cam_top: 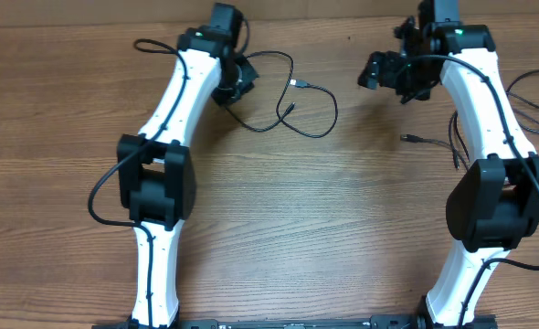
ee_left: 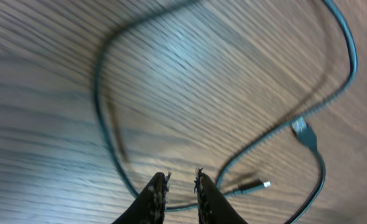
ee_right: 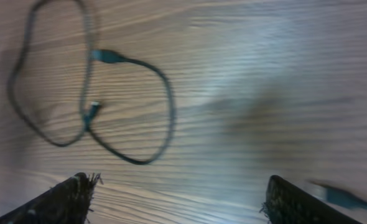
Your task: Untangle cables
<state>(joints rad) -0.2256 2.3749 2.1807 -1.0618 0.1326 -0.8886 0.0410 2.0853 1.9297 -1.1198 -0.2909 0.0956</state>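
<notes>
The thin black flexible cable [cam_top: 329, 105] lies in loose loops on the brown wooden bench [cam_top: 269, 228], near its far edge and between the two arms. It starts at the left gripper [cam_top: 237, 80] and spreads away from that claw toward the middle of the far edge, so its long axis runs roughly along that edge. The left arm is plainly the nearer one. The right gripper [cam_top: 384, 68] is off the loops' right side, apart from them.

In the left wrist view the cord [ee_left: 98, 93] sweeps out ahead of the left claw [ee_left: 180, 177] and curls back. One strand passes just at the fingertips [ee_left: 158, 190]. A flat silver-tipped plug [ee_left: 301, 127] and a small slim plug [ee_left: 258, 185] lie to the claw's right. The jaws stand only a narrow slit apart, wider than the cord, and they appear to pinch nothing.

The right claw [ee_right: 178, 180] is spread wide and empty, with bare wood between its pads. The loops [ee_right: 171, 112] lie ahead of it and to its left. A second thin black cord's plug end [cam_top: 416, 139] rests close beside the right arm, toward the bench's right edge, separate from the loops.

A next grab on the loops looks best suited to the right claw, which is already open.
</notes>
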